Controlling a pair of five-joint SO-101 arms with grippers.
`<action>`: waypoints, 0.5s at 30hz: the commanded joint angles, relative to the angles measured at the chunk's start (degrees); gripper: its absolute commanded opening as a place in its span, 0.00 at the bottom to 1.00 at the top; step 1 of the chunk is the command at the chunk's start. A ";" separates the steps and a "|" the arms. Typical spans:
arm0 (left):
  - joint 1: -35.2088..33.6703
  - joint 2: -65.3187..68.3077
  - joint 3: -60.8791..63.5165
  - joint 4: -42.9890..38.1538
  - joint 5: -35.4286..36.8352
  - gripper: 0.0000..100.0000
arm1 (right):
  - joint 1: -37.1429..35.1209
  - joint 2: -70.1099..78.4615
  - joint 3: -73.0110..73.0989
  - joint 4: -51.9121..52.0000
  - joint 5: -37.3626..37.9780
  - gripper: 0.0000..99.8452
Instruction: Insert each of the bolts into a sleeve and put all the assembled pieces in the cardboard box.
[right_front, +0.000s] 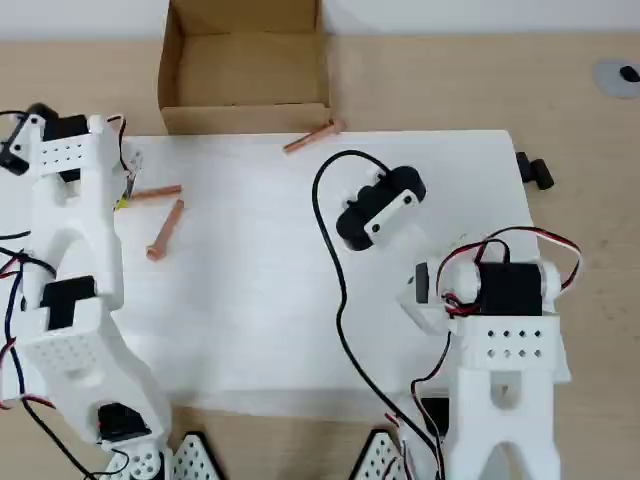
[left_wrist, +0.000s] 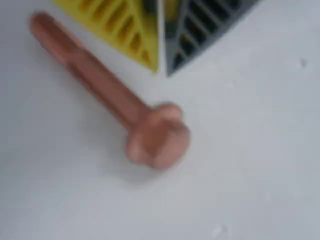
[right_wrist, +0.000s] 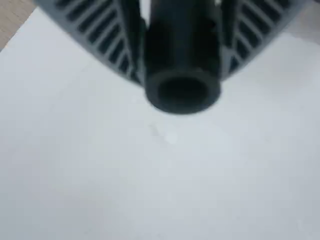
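The bolt looked light, stiff and slippery, best pinched mid-shank. The left gripper had its jaws closed and empty; the right gripper clamped 1 sleeve.

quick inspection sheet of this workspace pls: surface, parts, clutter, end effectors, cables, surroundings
surface: white sheet on a wooden table
job's things: three bolts lie loose on the sheet, one by the cardboard box and two beside the left arm; one black sleeve is held off the sheet, two more lie at its edge; no pieces seen in the box
clutter: none seen on the sheet
grippers: left end effector is low over the sheet beside a bolt's shank; right end effector is shut on the sleeve
cables: black cable loops across the sheet; red and white wires on the right arm
surroundings: grey disc on the table
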 joint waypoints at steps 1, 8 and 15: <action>0.79 -4.79 -1.85 -0.18 -0.18 0.01 | 0.75 -1.01 -0.75 0.26 -0.53 0.01; 0.79 -0.66 -1.93 -2.20 15.91 0.14 | -2.68 1.54 -0.92 0.09 -2.20 0.01; 2.02 4.26 -1.93 -2.73 29.45 0.17 | -4.53 4.97 -3.30 -0.09 -2.99 0.01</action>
